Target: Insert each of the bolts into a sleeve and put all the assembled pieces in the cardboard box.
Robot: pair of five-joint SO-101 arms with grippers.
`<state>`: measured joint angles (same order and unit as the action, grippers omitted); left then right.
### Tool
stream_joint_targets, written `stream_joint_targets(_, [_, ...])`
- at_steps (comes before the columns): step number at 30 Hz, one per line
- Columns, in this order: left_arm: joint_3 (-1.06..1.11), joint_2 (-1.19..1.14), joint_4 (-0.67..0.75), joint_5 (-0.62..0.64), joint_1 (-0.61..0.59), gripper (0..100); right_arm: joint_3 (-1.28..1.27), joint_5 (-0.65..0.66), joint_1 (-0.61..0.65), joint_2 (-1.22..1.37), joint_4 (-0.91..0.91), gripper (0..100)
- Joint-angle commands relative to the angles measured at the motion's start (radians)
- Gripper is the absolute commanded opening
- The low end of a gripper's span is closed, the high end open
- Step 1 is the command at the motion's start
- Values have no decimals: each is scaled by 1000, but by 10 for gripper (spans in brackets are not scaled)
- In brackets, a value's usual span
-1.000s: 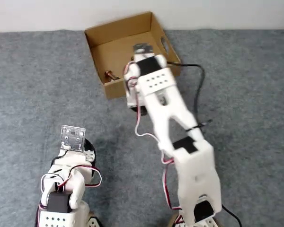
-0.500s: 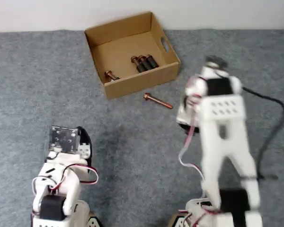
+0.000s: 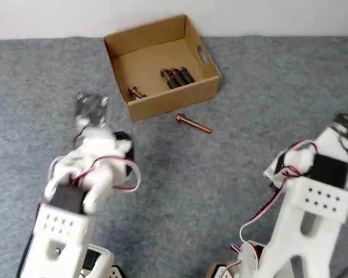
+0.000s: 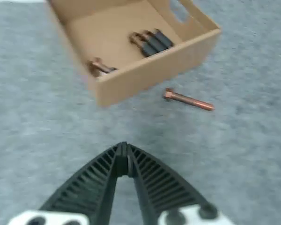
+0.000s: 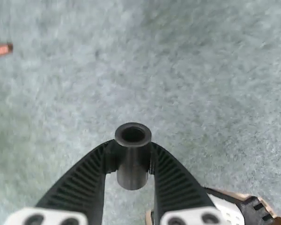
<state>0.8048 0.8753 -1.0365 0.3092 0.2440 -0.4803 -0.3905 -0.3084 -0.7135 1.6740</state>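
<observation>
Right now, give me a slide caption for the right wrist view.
Right gripper shut on a black sleeve, bore toward the camera, over grey carpet.

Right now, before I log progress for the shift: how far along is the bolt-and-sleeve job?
Done: several sleeved bolts lie in the cardboard box, plus one more piece by its front wall. In hand: the right gripper holds a black sleeve; the left gripper is shut, empty. Left: one bare bolt on the table, to be sleeved and boxed.

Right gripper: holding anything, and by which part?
Yes: the right gripper holds a black sleeve by its side wall, just below the open end. The left gripper is shut, empty.
</observation>
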Motion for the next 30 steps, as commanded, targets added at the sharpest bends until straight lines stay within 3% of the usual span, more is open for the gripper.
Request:
stream_joint_targets(1, [-162, -175, -2, 64, 92, 5, -71, -8, -67, -79, -81, 8])
stream_joint_targets(11, [-524, -614, -6, 216, 126, 5, -384, -2, -77, -308, -211, 8])
stream_joint_targets(22, [-895, -1054, -9, 222, 127, 5, -516, 63, -77, -449, -278, 8])
stream_joint_targets(30, [-1237, -1359, -150, 215, 192, 52, -528, 77, -53, -455, -280, 8])
